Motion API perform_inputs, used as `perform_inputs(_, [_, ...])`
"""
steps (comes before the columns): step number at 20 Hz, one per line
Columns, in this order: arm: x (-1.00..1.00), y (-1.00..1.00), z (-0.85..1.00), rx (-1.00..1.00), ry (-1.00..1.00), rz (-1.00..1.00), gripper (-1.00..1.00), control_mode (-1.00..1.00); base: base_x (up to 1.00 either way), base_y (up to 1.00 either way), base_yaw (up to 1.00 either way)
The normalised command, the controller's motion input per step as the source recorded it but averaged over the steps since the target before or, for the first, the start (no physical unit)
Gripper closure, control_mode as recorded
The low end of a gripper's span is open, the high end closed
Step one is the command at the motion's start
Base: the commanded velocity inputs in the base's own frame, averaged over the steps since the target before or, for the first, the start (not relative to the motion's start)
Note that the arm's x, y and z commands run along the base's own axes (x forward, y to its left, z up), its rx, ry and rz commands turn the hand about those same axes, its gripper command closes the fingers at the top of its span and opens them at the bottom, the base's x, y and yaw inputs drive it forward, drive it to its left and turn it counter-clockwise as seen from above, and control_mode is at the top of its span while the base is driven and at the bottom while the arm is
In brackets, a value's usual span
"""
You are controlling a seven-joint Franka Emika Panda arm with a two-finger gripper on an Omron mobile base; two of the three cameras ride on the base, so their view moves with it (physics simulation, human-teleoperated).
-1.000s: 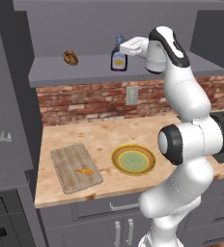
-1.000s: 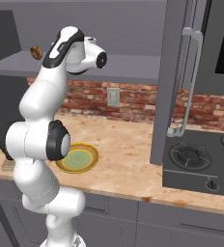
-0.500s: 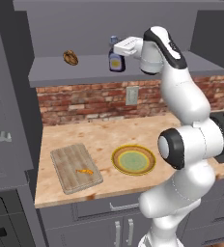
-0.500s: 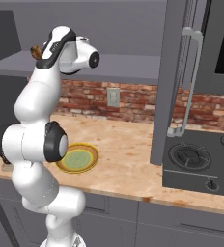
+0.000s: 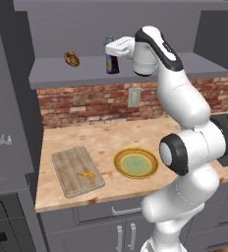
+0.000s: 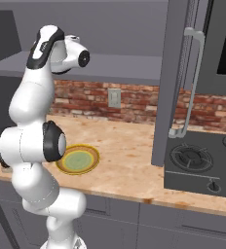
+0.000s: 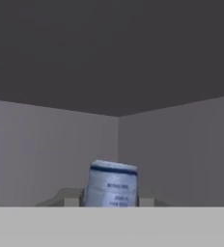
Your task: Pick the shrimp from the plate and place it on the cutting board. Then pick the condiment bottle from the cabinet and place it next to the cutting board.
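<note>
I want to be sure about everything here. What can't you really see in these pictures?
- Tool: in the left base view its tips are hidden behind the gripper's own hand, so whether they squeeze it is unclear.
- Bottle: in the hand view the grey band cuts off its lower part.
- Cutting board: in the right base view the arm hides it.
- Shrimp: too small to show any detail.

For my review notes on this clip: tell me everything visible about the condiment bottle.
The condiment bottle stands upright on the grey cabinet shelf: small, dark, with a pale cap. The gripper is at its top, hiding the neck. The hand view shows its pale cap close up between the fingers; a firm grip cannot be confirmed.
</note>
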Motion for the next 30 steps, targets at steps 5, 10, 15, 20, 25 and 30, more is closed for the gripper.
perform_inputs(5, [-0.02,0.12,0.00,0.00,0.00,0.00,1.00,-1.00,0.00,0.00,0.00])
perform_inputs(10, [-0.02,0.06,0.00,0.00,0.03,0.00,1.00,-1.00,0.00,0.00,0.00])
perform_inputs(15, [-0.01,0.04,0.00,0.00,0.06,0.00,1.00,-1.00,0.00,0.00,0.00])
perform_inputs(20, [-0.06,0.01,0.01,0.00,0.08,0.00,1.00,-1.00,0.00,0.00,0.00])
perform_inputs(25, [-0.16,0.00,0.08,0.00,0.05,0.00,1.00,-1.00,0.00,0.00,0.00])
perform_inputs(30, [-0.25,0.00,0.08,0.00,0.00,0.00,1.00,-1.00,0.00,0.00,0.00])
